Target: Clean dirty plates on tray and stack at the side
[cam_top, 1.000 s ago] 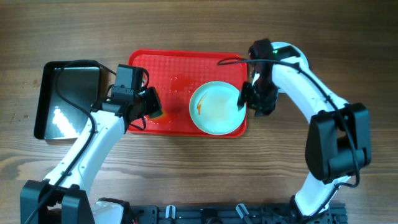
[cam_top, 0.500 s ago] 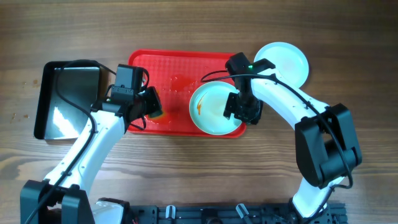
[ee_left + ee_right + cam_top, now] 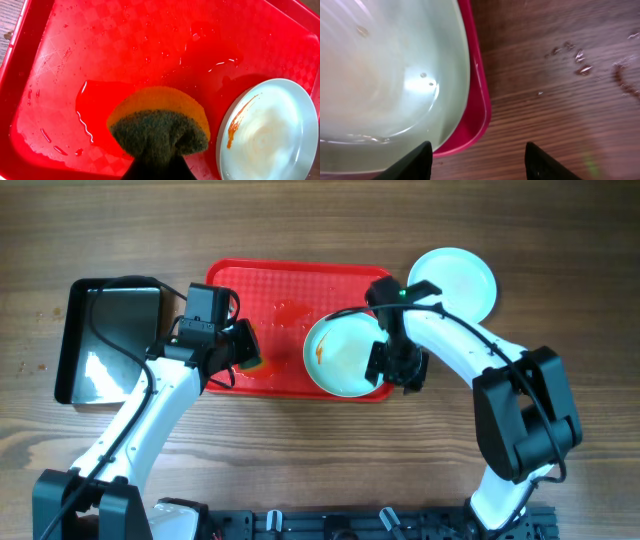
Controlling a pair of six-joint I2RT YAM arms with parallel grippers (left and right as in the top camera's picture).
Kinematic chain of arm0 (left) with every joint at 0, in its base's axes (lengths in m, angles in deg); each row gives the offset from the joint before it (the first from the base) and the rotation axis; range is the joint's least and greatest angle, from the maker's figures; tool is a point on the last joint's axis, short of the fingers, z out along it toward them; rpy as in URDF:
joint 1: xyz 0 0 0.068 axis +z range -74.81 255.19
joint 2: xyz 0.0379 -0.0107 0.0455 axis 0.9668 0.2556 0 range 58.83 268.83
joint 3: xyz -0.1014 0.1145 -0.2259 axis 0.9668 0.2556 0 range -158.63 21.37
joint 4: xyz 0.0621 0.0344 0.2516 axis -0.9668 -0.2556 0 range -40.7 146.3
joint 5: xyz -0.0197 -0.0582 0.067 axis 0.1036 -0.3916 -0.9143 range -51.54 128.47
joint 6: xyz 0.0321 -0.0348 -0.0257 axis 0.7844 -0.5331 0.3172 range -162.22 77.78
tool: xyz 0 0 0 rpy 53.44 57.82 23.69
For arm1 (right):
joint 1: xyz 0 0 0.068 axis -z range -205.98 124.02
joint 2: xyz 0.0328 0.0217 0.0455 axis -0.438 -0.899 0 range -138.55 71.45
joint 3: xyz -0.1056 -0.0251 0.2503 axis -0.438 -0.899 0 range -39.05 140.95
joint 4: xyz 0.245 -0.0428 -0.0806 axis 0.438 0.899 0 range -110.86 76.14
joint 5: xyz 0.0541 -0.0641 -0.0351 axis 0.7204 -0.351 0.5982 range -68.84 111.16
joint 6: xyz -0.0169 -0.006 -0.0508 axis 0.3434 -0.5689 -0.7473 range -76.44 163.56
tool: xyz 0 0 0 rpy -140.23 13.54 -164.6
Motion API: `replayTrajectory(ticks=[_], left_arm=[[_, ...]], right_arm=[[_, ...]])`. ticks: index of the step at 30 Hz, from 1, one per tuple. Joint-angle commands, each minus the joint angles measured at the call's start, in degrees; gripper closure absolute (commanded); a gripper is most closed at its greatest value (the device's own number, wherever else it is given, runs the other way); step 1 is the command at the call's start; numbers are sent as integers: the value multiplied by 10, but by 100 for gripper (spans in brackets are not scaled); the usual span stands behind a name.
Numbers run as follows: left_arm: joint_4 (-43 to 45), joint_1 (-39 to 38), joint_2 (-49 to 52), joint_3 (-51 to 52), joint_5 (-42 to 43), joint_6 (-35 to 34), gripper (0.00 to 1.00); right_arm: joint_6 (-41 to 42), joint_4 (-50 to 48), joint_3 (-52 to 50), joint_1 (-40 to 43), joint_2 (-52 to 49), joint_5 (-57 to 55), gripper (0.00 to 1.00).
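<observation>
Orange-smeared plate (image 3: 345,355) on red tray (image 3: 280,290)

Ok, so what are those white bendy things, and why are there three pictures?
They are two robot arms, each ending in a two-finger pincher. One picture looks down from above the table. The other two come from small cameras on each wrist. On the table lie a red tray, a black tray and a side plate. On the red tray sits a smeared plate, marked orange, and some water. The left pincher squeezes a sponge. The right pincher is open and holds nothing, at the smeared plate's edge.
</observation>
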Motion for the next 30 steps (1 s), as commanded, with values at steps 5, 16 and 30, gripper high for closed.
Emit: replayTrajectory(ticks=[5, 16, 30], left_arm=[[1, 1, 3, 3, 7, -5, 96], [4, 1, 3, 3, 11, -5, 96], [2, 1, 3, 3, 14, -5, 96]], right_arm=[[-13, -28, 38, 0, 21, 44, 39], [111, -51, 6, -67, 20, -20, 42], [151, -61, -12, -68, 18, -70, 47]])
